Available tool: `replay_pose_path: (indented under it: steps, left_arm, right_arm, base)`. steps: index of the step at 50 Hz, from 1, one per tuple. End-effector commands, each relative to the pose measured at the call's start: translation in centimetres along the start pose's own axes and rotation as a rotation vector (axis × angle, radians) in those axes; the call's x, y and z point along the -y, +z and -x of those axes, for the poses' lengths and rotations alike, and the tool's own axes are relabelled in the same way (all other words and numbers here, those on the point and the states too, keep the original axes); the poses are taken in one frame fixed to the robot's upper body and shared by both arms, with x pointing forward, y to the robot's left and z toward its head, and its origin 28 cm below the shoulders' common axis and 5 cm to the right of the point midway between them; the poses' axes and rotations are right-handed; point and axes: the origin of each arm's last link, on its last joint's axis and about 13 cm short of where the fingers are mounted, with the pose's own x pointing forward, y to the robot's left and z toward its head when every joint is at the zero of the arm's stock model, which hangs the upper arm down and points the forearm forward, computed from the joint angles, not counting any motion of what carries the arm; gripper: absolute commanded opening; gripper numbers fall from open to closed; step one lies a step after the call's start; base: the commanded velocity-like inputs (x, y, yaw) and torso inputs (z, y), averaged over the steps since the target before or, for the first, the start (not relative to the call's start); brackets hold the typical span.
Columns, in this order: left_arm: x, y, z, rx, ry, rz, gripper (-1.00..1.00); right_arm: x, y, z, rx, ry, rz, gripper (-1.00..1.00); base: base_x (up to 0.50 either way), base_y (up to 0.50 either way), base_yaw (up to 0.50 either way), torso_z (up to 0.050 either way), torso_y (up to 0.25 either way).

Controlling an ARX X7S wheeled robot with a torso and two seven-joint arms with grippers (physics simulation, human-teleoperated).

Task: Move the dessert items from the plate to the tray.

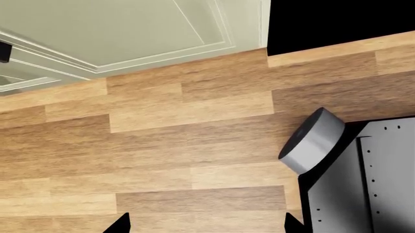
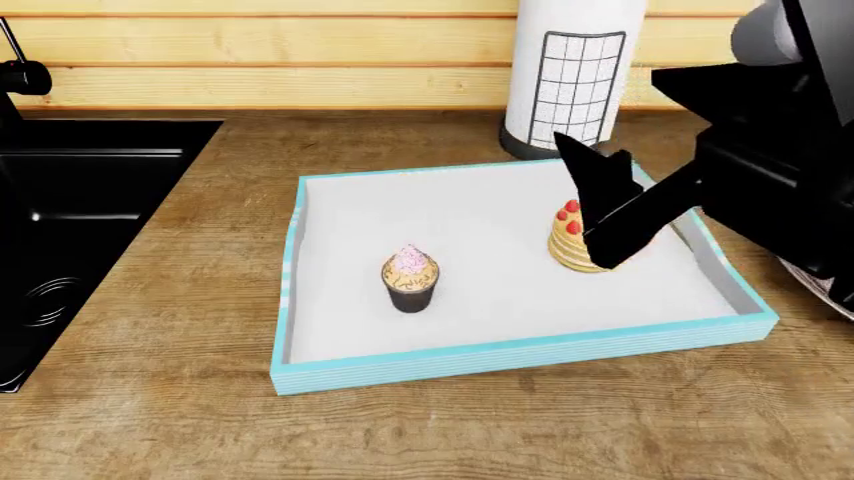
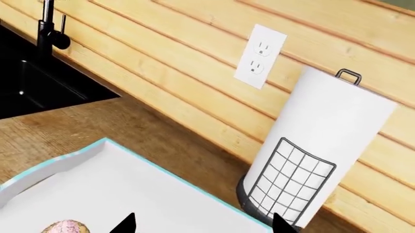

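The tray [image 2: 507, 352], with white floor and light-blue walls, lies on the wooden counter. In it stand the cupcake [image 2: 410, 278] with pink frosting, left of centre, and the pancake stack [image 2: 574, 245] with strawberries, at the right. My right gripper [image 2: 590, 205] hovers just above the pancake stack, open and empty, and partly covers it. In the right wrist view the gripper [image 3: 202, 225] has its fingertips wide apart over the tray floor [image 3: 129, 189], with the cupcake's frosting [image 3: 65, 227] at the picture's edge. My left gripper [image 1: 206, 228] is open and empty over the floor, out of the head view.
A paper towel holder [image 2: 571, 75] stands behind the tray by the wooden wall. A black sink [image 2: 67, 220] with a faucet [image 3: 48, 29] is at the left. A round rim [image 2: 821, 285] shows at the right edge behind my right arm. The robot base [image 1: 363, 179] is beside my left gripper.
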Motion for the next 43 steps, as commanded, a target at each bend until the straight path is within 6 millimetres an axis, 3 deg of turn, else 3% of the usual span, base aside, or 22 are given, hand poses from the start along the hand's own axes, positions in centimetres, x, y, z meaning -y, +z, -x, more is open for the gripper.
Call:
replay_pose_path:
  steps: [1, 17, 35, 42, 43]
  left_arm:
    - [0.0, 0.0, 0.0, 0.002, 0.001, 0.0, 1.0]
    - [0.0, 0.0, 0.0, 0.006, 0.0, -0.004, 1.0]
    - [0.0, 0.0, 0.0, 0.016, 0.0, -0.013, 1.0]
    - [0.0, 0.1, 0.0, 0.026, -0.002, -0.016, 1.0]
    - [0.0, 0.1, 0.0, 0.027, -0.002, -0.017, 1.0]
  right_arm:
    - [0.0, -0.8, 1.7, -0.007, -0.069, -0.027, 1.0]
    - [-0.3, -2.2, 4.8, -0.031, -0.17, -0.074, 1.0]
    - [-0.9, -1.5, 9.1, -0.019, -0.289, -0.072, 1.0]
    - [-2.3, -1.1, 9.9, -0.034, -0.342, -0.104, 1.0]
    - [-2.8, -1.7, 8.8, -0.17, -0.288, -0.184, 1.0]
  base:
    - [0.0, 0.0, 0.0, 0.0, 0.0]
    - [0.0, 0.0, 0.0, 0.0, 0.0]
    - [0.0, 0.0, 0.0, 0.0, 0.0]
    - [0.0, 0.0, 0.0, 0.0, 0.0]
    - [0.0, 0.0, 0.0, 0.0, 0.0]
